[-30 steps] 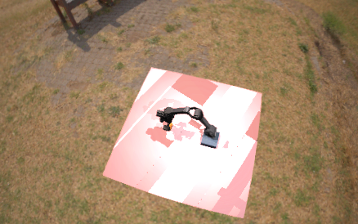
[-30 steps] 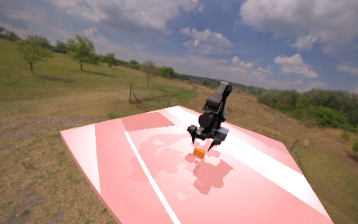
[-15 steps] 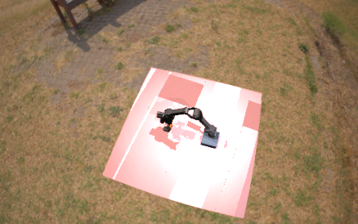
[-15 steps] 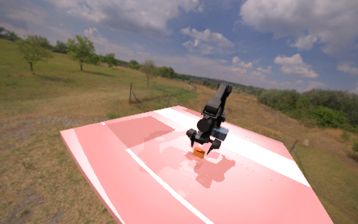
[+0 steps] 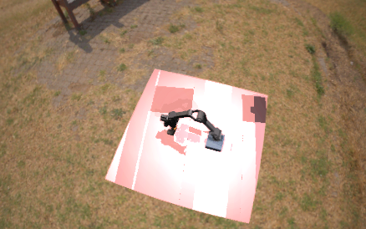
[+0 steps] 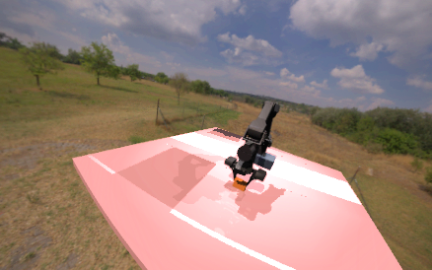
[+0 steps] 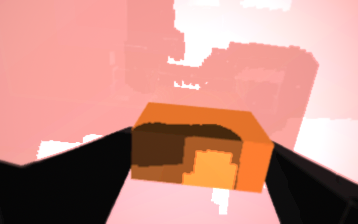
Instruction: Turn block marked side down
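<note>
The orange block [image 6: 240, 185] [image 7: 212, 170] is between the fingers of my gripper [image 6: 242, 181] [image 7: 198, 142], with a black finger against each short end in the wrist view. My gripper is shut on it, near the pink and white table [image 5: 160, 175] [image 6: 322, 232]. In the top view the gripper [image 5: 173, 129] hides most of the block. No mark can be made out; shadow and bright patches cover the block's near face. Whether the block touches the table cannot be told.
The arm's blue-grey base [image 5: 215, 143] [image 6: 265, 161] stands on the table, with the arm reaching out from it. Dark shadows of the arm fall on the table. Grass surrounds the table, and a bench [image 5: 68, 12] stands far behind.
</note>
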`<state>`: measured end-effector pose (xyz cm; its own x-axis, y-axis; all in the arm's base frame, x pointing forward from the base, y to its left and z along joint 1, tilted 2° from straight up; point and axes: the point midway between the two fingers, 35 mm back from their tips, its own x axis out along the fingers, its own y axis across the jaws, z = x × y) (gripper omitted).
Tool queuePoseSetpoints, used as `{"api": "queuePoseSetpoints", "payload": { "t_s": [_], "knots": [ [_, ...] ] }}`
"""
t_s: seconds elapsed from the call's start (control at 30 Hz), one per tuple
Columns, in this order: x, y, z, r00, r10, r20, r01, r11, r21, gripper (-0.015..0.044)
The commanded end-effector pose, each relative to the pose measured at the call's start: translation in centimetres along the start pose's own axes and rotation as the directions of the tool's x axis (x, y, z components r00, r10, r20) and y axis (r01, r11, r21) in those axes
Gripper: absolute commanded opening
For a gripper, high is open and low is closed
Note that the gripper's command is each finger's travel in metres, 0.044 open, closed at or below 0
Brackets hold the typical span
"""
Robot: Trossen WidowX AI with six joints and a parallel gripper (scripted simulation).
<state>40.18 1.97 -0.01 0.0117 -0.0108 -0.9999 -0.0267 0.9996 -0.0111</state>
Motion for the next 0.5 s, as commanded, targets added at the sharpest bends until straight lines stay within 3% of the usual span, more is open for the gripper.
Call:
{"api": "queuePoseSetpoints", "payload": {
  "t_s": [0.0, 0.47],
  "knots": [
    [0.44, 0.04, -0.24, 1.0, 0.003, -0.012, -0.003, 1.0, 0.003, 0.0256],
    [0.44, 0.04, -0.24, 1.0, 0.003, -0.012, -0.003, 1.0, 0.003, 0.0163]
  ]
}}
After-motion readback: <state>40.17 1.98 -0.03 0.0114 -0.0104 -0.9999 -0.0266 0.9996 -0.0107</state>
